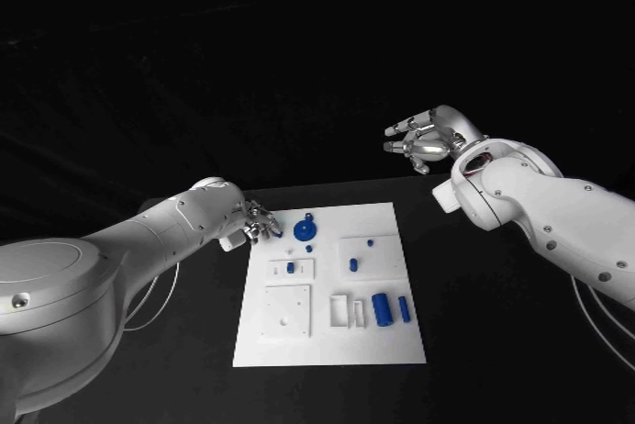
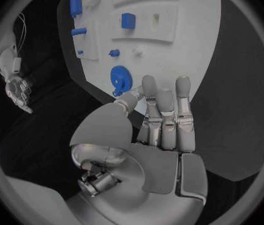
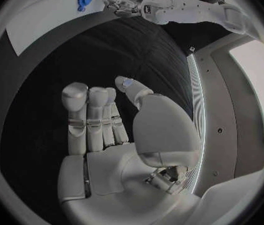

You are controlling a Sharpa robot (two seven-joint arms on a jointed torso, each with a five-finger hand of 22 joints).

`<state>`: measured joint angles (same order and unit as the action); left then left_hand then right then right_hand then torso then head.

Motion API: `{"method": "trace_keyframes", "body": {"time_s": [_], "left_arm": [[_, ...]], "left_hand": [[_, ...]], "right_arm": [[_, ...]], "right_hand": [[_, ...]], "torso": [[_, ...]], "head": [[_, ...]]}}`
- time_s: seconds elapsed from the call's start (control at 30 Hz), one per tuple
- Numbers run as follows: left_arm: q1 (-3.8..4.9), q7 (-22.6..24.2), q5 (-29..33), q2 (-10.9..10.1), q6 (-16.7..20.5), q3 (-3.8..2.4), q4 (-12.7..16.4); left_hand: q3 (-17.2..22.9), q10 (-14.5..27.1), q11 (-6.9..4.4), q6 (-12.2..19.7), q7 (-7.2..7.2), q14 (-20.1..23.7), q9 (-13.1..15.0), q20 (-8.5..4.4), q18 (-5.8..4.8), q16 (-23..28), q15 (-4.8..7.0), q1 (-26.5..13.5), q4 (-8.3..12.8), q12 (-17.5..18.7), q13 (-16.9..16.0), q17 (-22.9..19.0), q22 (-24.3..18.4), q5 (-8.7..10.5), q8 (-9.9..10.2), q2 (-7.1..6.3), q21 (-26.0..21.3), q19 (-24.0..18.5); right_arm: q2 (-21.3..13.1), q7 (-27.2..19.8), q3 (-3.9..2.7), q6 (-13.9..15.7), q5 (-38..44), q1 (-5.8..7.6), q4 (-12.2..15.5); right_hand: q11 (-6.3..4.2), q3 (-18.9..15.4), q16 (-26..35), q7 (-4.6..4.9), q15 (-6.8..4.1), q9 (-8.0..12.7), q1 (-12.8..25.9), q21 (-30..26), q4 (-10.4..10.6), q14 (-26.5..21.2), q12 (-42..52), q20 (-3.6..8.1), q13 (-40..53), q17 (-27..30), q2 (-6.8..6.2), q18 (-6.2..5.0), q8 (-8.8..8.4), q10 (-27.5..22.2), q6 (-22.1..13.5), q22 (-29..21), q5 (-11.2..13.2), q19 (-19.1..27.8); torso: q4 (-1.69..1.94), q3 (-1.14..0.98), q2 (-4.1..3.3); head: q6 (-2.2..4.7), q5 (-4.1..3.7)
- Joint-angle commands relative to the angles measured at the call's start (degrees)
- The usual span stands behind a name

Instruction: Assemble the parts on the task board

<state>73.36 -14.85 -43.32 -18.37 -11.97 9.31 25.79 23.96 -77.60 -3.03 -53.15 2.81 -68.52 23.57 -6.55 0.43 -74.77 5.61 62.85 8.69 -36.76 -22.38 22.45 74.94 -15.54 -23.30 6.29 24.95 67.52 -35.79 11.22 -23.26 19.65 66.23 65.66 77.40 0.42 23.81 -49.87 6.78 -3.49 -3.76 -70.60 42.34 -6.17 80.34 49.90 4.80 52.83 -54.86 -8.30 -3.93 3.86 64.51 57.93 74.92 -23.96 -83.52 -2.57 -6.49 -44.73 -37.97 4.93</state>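
black table w/ task board, blue parts

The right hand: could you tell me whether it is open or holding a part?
Open. The right hand has its fingers extended and apart with nothing in them, raised beyond the task board's far right corner.

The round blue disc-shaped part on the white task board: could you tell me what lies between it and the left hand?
Nothing: in the left wrist view, bare white task board separates the round blue part from the left hand.
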Motion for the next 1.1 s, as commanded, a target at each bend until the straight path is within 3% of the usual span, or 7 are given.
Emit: {"method": "trace_keyframes", "body": {"time_s": [0.03,0.13,0.2,0.53,0.67,0.87,1.1], "left_arm": [[0.39,-0.04,2.02,-0.85,2.54,-0.06,1.84],[0.77,-0.46,2.76,-2.05,3.71,-0.11,4.02],[1.08,-0.80,3.22,-3.13,4.51,-0.20,5.92],[3.21,-2.85,4.39,-10.79,9.98,-0.25,18.92],[3.59,-3.81,4.22,-13.73,13.56,-0.17,24.51],[3.62,-4.55,3.30,-16.71,18.39,0.38,30.95],[2.86,-4.42,0.48,-18.99,25.13,1.96,36.99]], "left_hand": [[1.01,-0.93,-0.17,-2.70,-1.85,-0.84,18.60,-0.29,0.67,0.44,0.21,-0.36,-0.01,0.52,-0.05,0.23,1.08,-0.51,-2.03,-0.81,0.43,0.41],[1.33,-1.37,-0.25,-3.17,-1.95,-1.21,19.32,-0.40,0.63,0.73,0.30,-0.64,0.18,0.82,-0.21,0.53,1.06,-0.91,-1.55,-0.97,0.57,0.55],[1.49,-1.78,-0.34,-3.63,-2.04,-1.54,19.68,-0.51,0.64,0.94,0.41,-0.89,0.41,1.05,-0.33,0.78,1.05,-1.67,-1.18,-1.20,0.66,0.75],[2.07,-3.82,-0.81,-5.53,-2.63,-3.19,20.62,-1.00,0.60,1.64,0.93,-2.37,0.95,2.01,-0.53,1.78,1.02,-5.04,-0.64,-2.06,1.08,1.67],[2.70,-6.15,-1.21,-7.91,-3.20,-4.71,22.04,-1.49,0.32,2.37,1.38,-3.41,1.75,3.23,-1.25,3.54,1.00,-8.27,0.70,-3.27,1.37,2.35],[3.06,-8.30,-1.55,-10.44,-3.58,-6.53,24.61,-1.64,0.42,4.06,1.57,-4.17,2.27,5.35,-3.34,7.10,1.01,-9.74,3.80,-3.94,1.85,3.02],[3.09,-8.81,-1.73,-11.81,-3.84,-7.73,25.36,-1.75,0.52,5.09,1.75,-4.33,2.19,5.07,-4.29,9.04,0.97,-10.24,5.36,-4.35,2.18,3.47]], "right_arm": [[-0.23,-0.20,-0.02,-0.67,0.14,0.02,0.06],[-0.44,-0.19,-0.02,-0.70,0.07,0.02,-0.08],[-0.57,-0.18,-0.02,-0.71,0.03,0.02,-0.22],[-0.63,-0.32,-0.01,-1.14,-0.30,-0.01,-1.40],[-0.51,-0.38,-0.01,-1.32,-0.45,-0.09,-1.98],[-0.44,-0.44,0.01,-1.57,-0.65,-0.30,-2.62],[-0.57,-0.47,0.06,-1.81,-0.86,-0.63,-3.50]], "right_hand": [[-0.26,0.14,0.08,0.13,-0.36,0.08,0.26,-0.03,0.04,0.21,0.18,0.07,-0.09,-0.06,-0.20,-0.97,-0.30,-0.11,0.10,5.17,-0.15,0.06],[-0.26,0.14,0.08,0.13,-0.36,0.08,0.26,-0.03,0.04,0.21,0.18,0.07,-0.09,-0.06,-0.20,-0.97,-0.30,-0.11,0.10,5.17,-0.15,0.06],[-0.26,0.14,0.08,0.13,-0.36,0.08,0.26,-0.03,0.04,0.21,0.18,0.07,-0.09,-0.06,-0.20,-0.97,-0.30,-0.11,0.10,5.17,-0.15,0.06],[-0.26,0.12,0.26,0.11,-0.36,0.08,0.28,-0.14,0.11,0.13,0.16,0.07,-0.09,0.05,-0.22,-0.97,-0.29,-0.15,0.18,5.15,-0.20,0.10],[-0.26,0.12,0.26,0.11,-0.36,0.08,0.28,-0.14,0.11,0.13,0.16,0.07,-0.09,0.05,-0.22,-0.97,-0.29,-0.15,0.18,5.15,-0.20,0.10],[-0.26,0.14,0.30,0.11,-0.35,0.08,0.30,-0.22,0.15,0.10,0.15,0.06,-0.08,0.07,-0.15,-0.97,-0.29,-0.20,0.14,5.13,-0.28,0.13],[-0.26,0.14,0.30,0.11,-0.35,0.08,0.30,-0.22,0.15,0.10,0.15,0.06,-0.08,0.07,-0.15,-0.97,-0.29,-0.20,0.14,5.13,-0.28,0.13]], "torso": [[0.13,0.14,0.11],[0.19,0.15,0.20],[0.37,0.28,0.34],[1.40,1.20,1.72],[1.70,1.50,2.19],[1.96,1.90,2.76],[2.25,2.30,3.09]], "head": [[-0.02,0.15],[-0.05,0.24],[-0.16,0.29],[-1.02,0.57],[-1.31,0.84],[-1.77,1.02],[-2.16,1.23]]}}
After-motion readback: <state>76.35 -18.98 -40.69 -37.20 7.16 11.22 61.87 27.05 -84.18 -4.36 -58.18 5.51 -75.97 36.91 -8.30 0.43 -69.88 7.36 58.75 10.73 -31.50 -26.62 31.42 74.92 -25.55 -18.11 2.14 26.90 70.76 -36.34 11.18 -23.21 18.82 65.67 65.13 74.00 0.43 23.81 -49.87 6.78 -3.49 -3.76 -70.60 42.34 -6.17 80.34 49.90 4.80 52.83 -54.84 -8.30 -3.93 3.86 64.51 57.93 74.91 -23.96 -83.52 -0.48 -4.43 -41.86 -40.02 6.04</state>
